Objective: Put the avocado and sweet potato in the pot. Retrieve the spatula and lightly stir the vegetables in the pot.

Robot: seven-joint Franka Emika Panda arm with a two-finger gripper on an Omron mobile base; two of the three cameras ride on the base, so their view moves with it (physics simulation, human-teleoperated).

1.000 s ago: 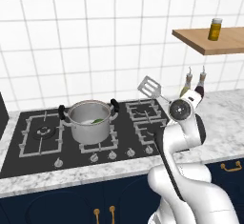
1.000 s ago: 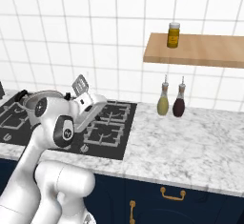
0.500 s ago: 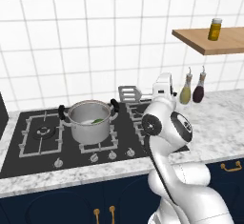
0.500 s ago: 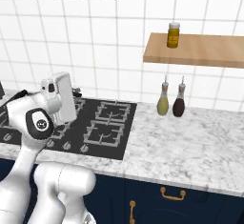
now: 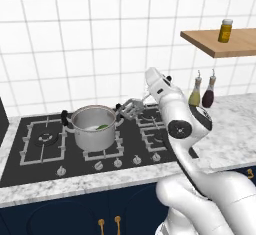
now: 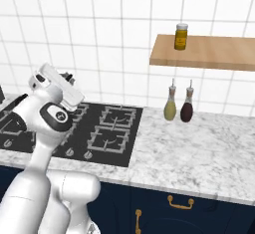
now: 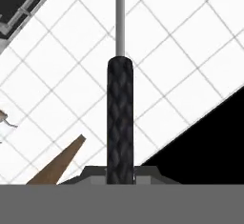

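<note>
Spatula (image 5: 131,108) was clamped in fingers by its handle, head beside pot (image 5: 94,127) rim. Avocado (image 5: 102,127) looked inside. Stir step; I judged next: lower head into pot.

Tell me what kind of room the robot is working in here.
A kitchen, rendered rather than real. A gas hob is set into a marble counter with a steel pot on a burner, white tiles behind, and a wooden shelf above two bottles.
</note>
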